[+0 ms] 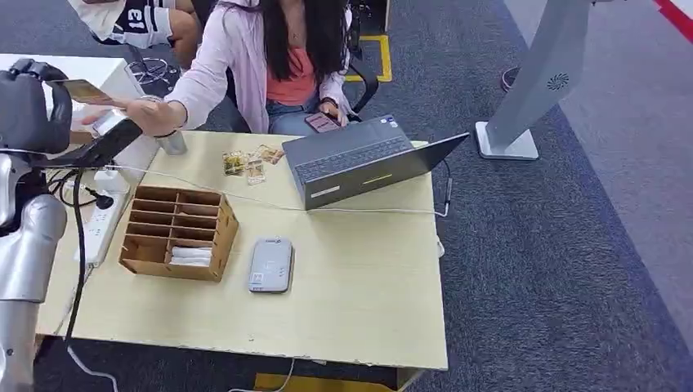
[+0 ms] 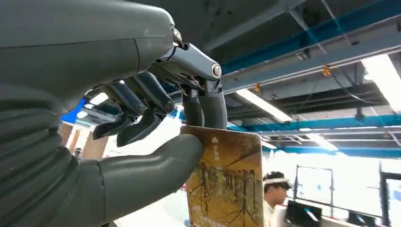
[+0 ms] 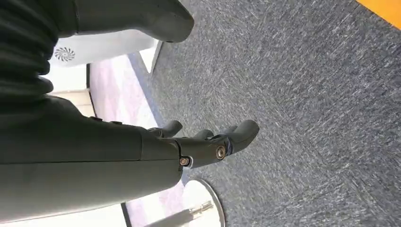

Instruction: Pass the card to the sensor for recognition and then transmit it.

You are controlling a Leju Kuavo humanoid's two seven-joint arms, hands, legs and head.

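My left hand (image 1: pixel 33 102) is raised at the table's far left and pinches a brown patterned card (image 1: pixel 82 91) between thumb and fingers. The left wrist view shows that card (image 2: pixel 227 179) close up under my thumb (image 2: pixel 156 161). A seated person's outstretched hand (image 1: pixel 151 114) meets the card's free end; whether it grips the card I cannot tell. The grey card sensor (image 1: pixel 271 265) lies flat near the table's middle, to the right of the wooden box. My right hand (image 3: pixel 208 142) hangs over dark carpet with fingers apart and nothing in it.
A wooden compartment box (image 1: pixel 176 231) stands left of the sensor. An open laptop (image 1: pixel 359 159) sits at the back with a cable across the table (image 1: pixel 359 310). Loose cards (image 1: pixel 249 162), a metal cup (image 1: pixel 172 143) and a power strip (image 1: pixel 102 216) lie nearby. A white stand (image 1: pixel 531 90) rises at the right.
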